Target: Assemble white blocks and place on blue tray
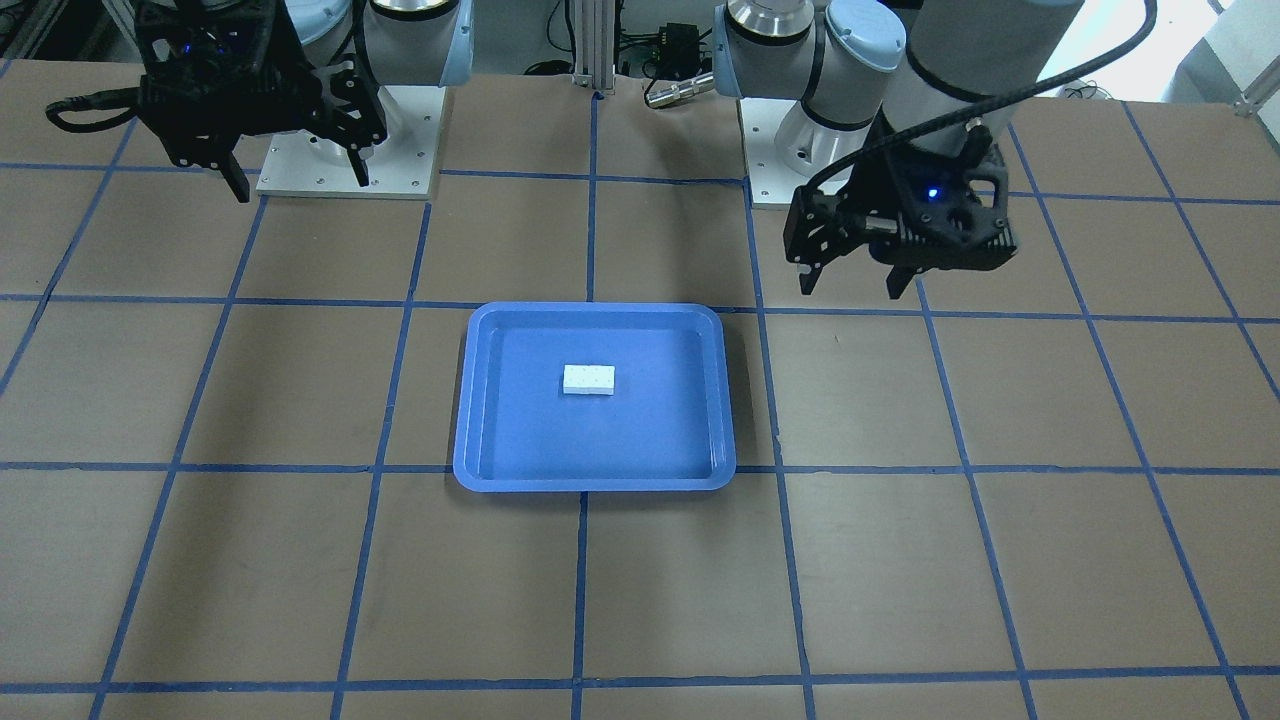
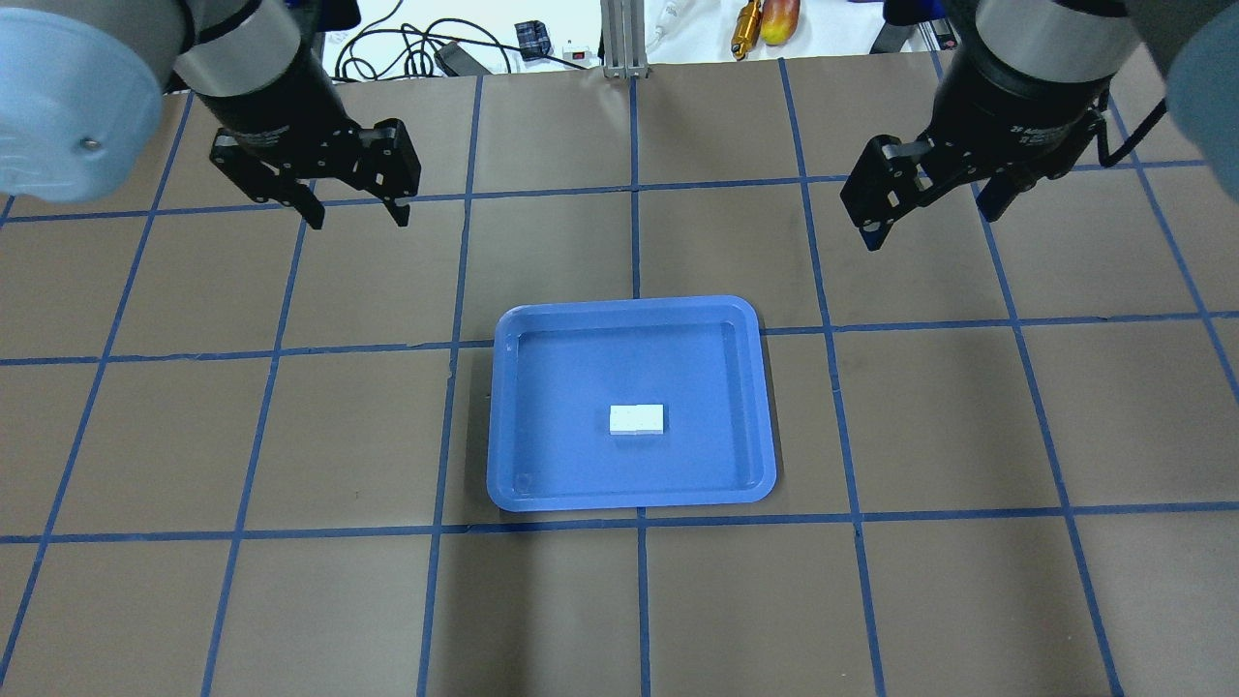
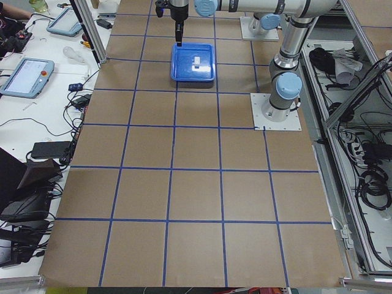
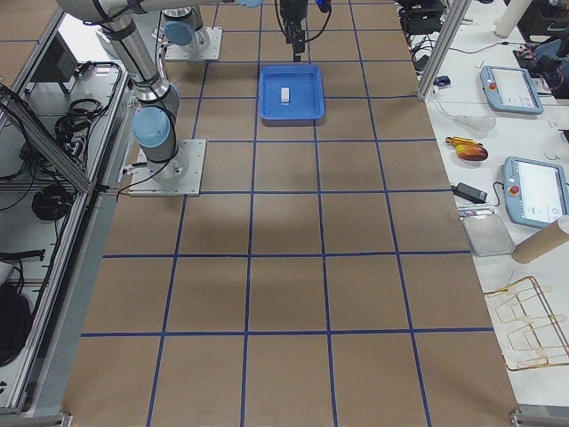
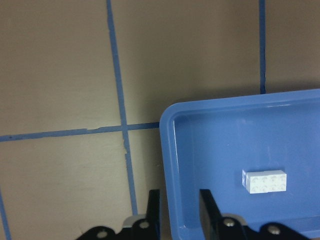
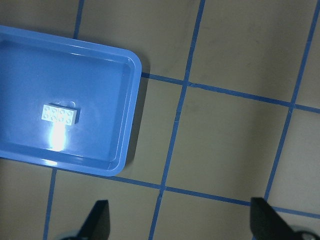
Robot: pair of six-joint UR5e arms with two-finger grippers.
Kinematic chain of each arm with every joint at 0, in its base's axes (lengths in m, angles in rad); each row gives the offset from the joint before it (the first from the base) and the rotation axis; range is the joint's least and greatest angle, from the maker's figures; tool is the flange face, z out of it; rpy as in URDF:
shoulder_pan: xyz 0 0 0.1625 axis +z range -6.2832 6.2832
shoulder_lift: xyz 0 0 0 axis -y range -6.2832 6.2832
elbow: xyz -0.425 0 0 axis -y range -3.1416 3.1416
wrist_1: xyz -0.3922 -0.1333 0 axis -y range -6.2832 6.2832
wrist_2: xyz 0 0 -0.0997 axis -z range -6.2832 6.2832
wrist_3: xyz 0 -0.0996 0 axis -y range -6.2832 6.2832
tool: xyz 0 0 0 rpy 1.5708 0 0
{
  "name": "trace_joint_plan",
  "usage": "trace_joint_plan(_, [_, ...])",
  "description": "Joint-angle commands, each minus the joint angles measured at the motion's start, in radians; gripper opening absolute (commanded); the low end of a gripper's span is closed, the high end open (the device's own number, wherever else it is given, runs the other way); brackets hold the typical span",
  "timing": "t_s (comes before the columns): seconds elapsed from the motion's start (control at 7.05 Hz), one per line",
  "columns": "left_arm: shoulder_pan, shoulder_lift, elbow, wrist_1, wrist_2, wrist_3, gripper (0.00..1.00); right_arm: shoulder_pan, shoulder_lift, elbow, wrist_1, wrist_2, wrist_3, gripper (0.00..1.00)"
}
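Observation:
The white blocks are joined into one small 2x4 piece lying flat, studs up, near the middle of the blue tray. The piece and the tray also show in the overhead view. My left gripper is open and empty, raised above the table near the tray's left edge. My right gripper is open and empty, raised beyond the tray's far right. The left wrist view shows the piece in the tray. The right wrist view shows the piece and the tray.
The tabletop is brown with a blue tape grid. The arm bases stand on white plates at the robot's edge. Cables and small tools lie past the far edge. Tablets sit on a side bench.

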Motion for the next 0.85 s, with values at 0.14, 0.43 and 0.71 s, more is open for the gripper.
trace_joint_plan(0.14, [0.068,0.099,-0.007,-0.082,-0.009,0.06,1.0,-0.02,-0.021,-0.029,0.032,-0.008,0.071,1.0])
trace_joint_plan(0.43, [0.068,0.103,-0.019,-0.089,-0.007,0.06,1.0,-0.025,-0.048,-0.021,0.015,0.011,0.058,1.0])
trace_joint_plan(0.71, [0.063,0.073,0.03,-0.105,-0.007,0.053,1.0,-0.029,-0.036,-0.023,-0.055,0.009,0.071,1.0])
